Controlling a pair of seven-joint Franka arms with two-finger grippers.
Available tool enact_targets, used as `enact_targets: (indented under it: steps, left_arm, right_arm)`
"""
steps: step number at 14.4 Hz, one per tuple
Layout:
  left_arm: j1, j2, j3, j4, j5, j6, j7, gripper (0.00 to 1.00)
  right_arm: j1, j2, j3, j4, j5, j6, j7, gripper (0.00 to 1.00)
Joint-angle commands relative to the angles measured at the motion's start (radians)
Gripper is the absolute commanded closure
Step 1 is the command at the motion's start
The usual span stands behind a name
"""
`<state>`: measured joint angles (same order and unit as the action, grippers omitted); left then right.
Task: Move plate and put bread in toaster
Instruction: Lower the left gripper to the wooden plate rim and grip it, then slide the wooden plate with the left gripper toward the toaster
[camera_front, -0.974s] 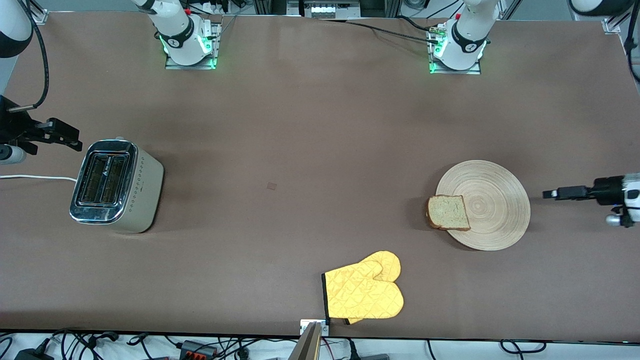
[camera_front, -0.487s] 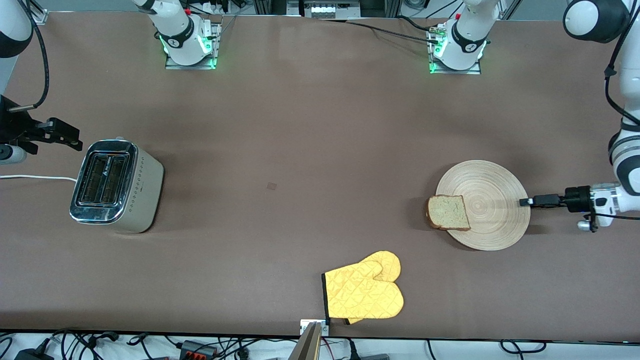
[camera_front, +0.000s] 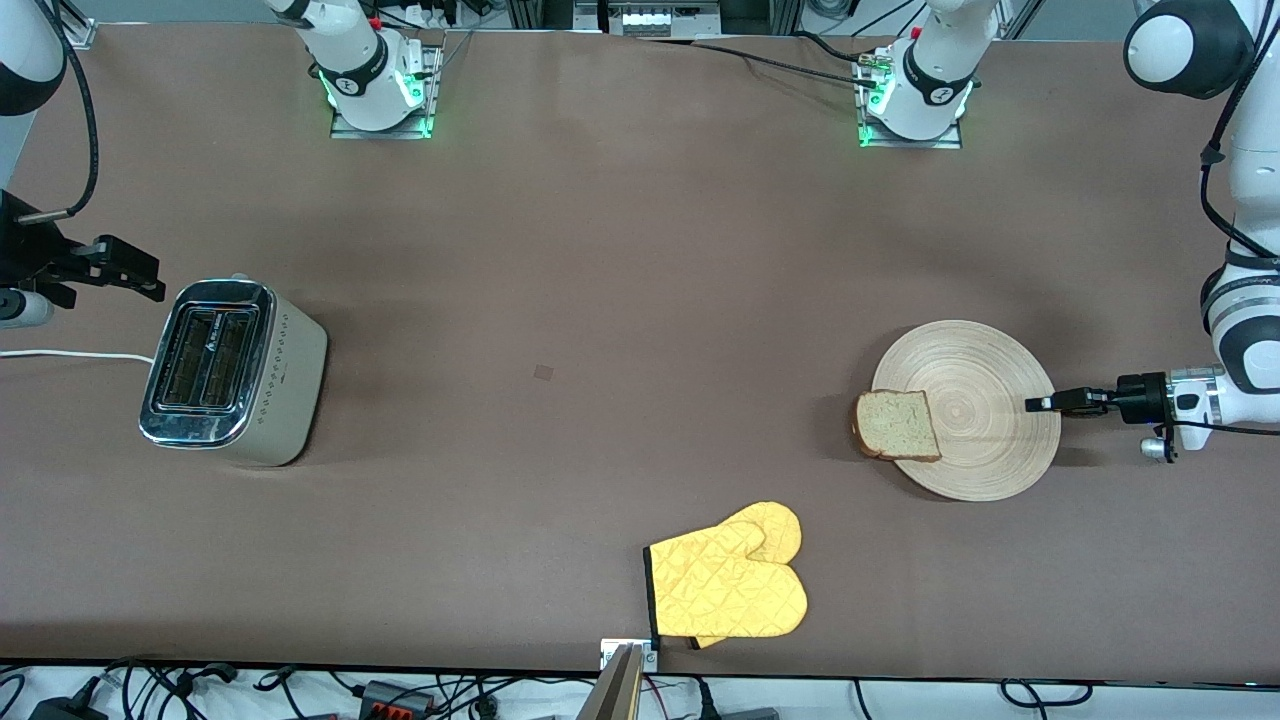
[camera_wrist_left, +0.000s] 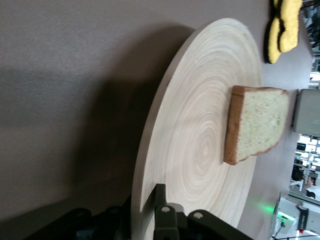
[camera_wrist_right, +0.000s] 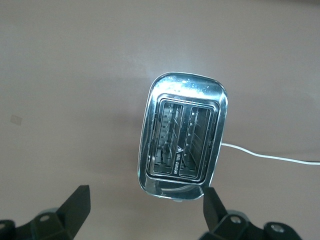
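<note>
The round wooden plate (camera_front: 985, 450) lies on the table toward the left arm's end. The bread (camera_front: 897, 425) lies flat on its edge toward the right arm's end and overhangs the rim a little. My left gripper (camera_front: 1040, 403) is low at the plate's rim on the side away from the bread. In the left wrist view its jaws (camera_wrist_left: 142, 197) are nearly shut and straddle the rim of the plate (camera_wrist_left: 200, 125), one finger over the wood, with the bread (camera_wrist_left: 257, 122) farther off. The toaster (camera_front: 235, 370) stands at the right arm's end, slots up. My right gripper (camera_front: 150, 285) waits open beside it, looking down on the toaster (camera_wrist_right: 182, 135).
A yellow oven mitt (camera_front: 730, 585) lies near the table's front edge, nearer the camera than the plate. The toaster's white cord (camera_front: 70, 354) runs off toward the right arm's end of the table.
My left gripper has come in low from the table's end to the plate's rim. The plate, the bread and the right arm have not moved.
</note>
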<state>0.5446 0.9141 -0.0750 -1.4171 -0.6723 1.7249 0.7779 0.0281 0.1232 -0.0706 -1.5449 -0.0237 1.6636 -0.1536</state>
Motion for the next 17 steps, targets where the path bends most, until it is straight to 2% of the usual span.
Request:
enact_targets:
  steps: [1, 3, 7, 9, 12, 15, 17]
  left_arm:
    - [0.006, 0.014, -0.003, 0.021, -0.007, -0.002, 0.011, 0.99]
    - [0.006, 0.012, -0.006, 0.023, -0.024, -0.01, 0.011, 0.99]
    - [-0.008, 0.002, -0.029, 0.027, -0.061, -0.146, 0.012, 0.99]
    - [-0.006, 0.002, -0.103, 0.024, -0.082, -0.156, 0.023, 0.99]
    - [-0.032, 0.002, -0.23, 0.015, -0.107, -0.143, -0.009, 0.99]
    - [-0.133, 0.002, -0.236, -0.041, -0.163, -0.116, -0.046, 0.99]
    - [-0.181, 0.0, -0.249, -0.129, -0.238, -0.041, -0.055, 0.99]
  right_arm:
    - [0.0, -0.004, 0.0, 0.003, 0.005, -0.012, 0.002, 0.0]
    - [0.001, -0.004, 0.0, 0.003, 0.004, -0.01, 0.002, 0.0]
    - [-0.002, -0.002, 0.0, 0.003, 0.004, -0.025, 0.002, 0.0]
    - [0.0, -0.002, 0.0, 0.003, 0.005, -0.025, 0.002, 0.0]
    - [0.0, -0.004, 0.0, 0.003, 0.005, -0.027, 0.003, 0.0]
    - [-0.002, -0.002, 0.0, 0.003, 0.005, -0.039, 0.002, 0.0]
    - [-0.002, -0.004, 0.0, 0.002, 0.005, -0.042, 0.0, 0.0]
